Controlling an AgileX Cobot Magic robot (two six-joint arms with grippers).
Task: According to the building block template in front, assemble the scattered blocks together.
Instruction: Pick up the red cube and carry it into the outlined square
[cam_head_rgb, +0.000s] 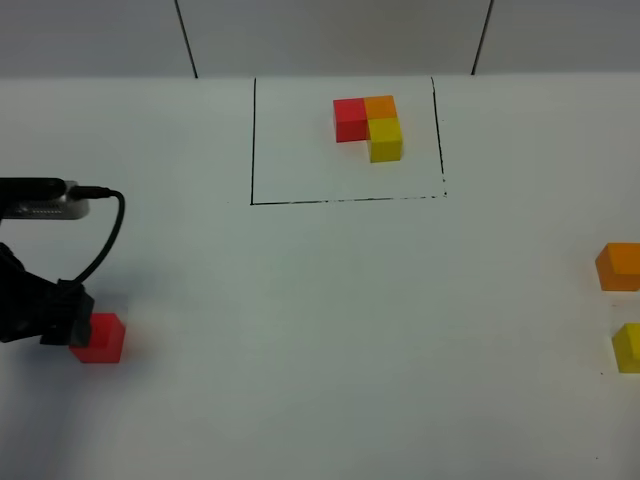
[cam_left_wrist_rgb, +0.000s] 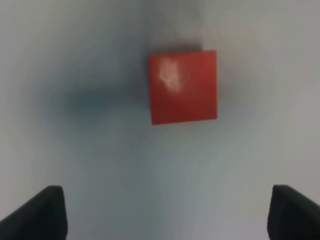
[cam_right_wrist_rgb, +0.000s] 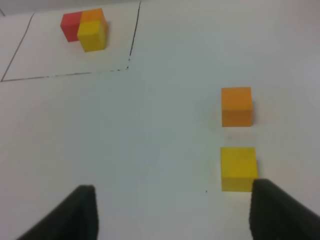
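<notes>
The left gripper (cam_left_wrist_rgb: 167, 190) was nearest, dark at the left edge of the high view. Its claw was released, fingertips (cam_left_wrist_rgb: 50, 210) spread wide with nothing between them. The red cube (cam_left_wrist_rgb: 184, 86) sat on the white table (cam_head_rgb: 330, 320) just ahead of those tips, ungrasped and upright. From above, the gripper's end overlapped the cube's left edge. A black cable (cam_head_rgb: 110, 230) looped from the arm above it.

Well apart, at the right edge of the table, the orange cube (cam_head_rgb: 620, 266) and the yellow cube (cam_head_rgb: 628, 347) stood near each other with a gap between, the yellow one closer to the front. The right gripper (cam_right_wrist_rgb: 172, 186) hung in front of them, its claw likewise released and gripping nothing. One finger showed by the yellow cube's corner; whether they touched could not be told.

Nothing stood on the table between the cubes and the far side. There the black drawn rectangle (cam_head_rgb: 253, 140), its near line broken toward the right corner, enclosed the building block template (cam_head_rgb: 368, 125). Its red cube was left, orange at the corner and yellow in front of the orange, all joined, in the far right part of the rectangle.
</notes>
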